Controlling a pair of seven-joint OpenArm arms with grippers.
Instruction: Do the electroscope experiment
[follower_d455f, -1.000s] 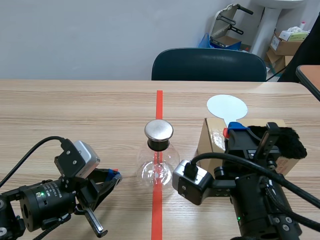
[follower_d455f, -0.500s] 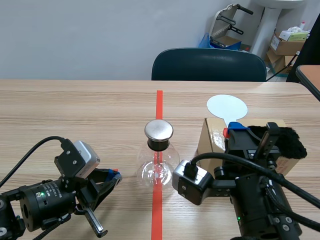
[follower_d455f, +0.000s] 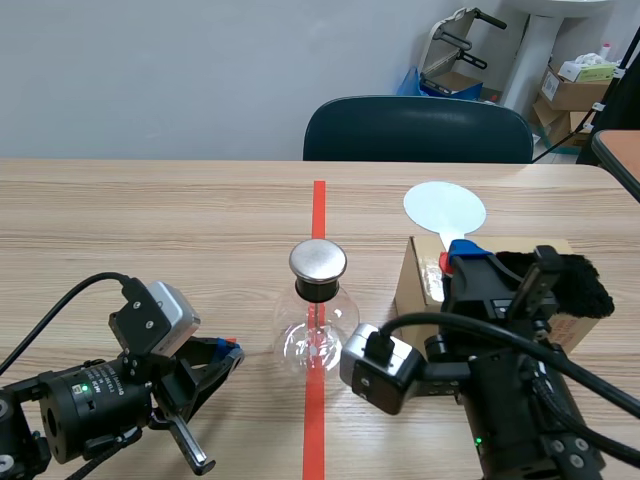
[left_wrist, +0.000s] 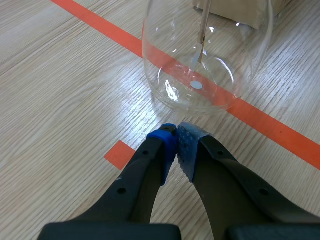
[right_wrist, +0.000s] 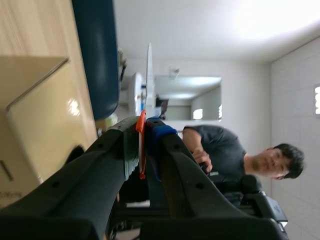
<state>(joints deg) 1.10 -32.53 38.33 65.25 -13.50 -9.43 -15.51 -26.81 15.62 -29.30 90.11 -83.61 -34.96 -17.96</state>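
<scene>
In the scene view, the electroscope flask (follower_d455f: 316, 335) stood upright on the orange tape line (follower_d455f: 318, 215), with its metal cap (follower_d455f: 318, 260) uppermost. The right gripper (follower_d455f: 458, 260) was raised beside it and clamped on the handle of a white disc paddle (follower_d455f: 445, 207). The disc stood above a cardboard box (follower_d455f: 418, 285) that carried a black fur pad (follower_d455f: 578, 282). The left gripper (follower_d455f: 226, 352) lay low on the table near the flask's base. In the left wrist view, its fingers were pressed together on nothing, with the glass bulb just ahead of the tips and apart from them. In the right wrist view, the paddle appeared edge-on, pinched by its thin red handle alone. Risks noted: so narrow a hold could let the paddle twist or slip; a hard sweep toward the cap could tip the flask; the disc brushing the box might spoil its charge; any forward creep of the left arm would nudge the glass.
</scene>
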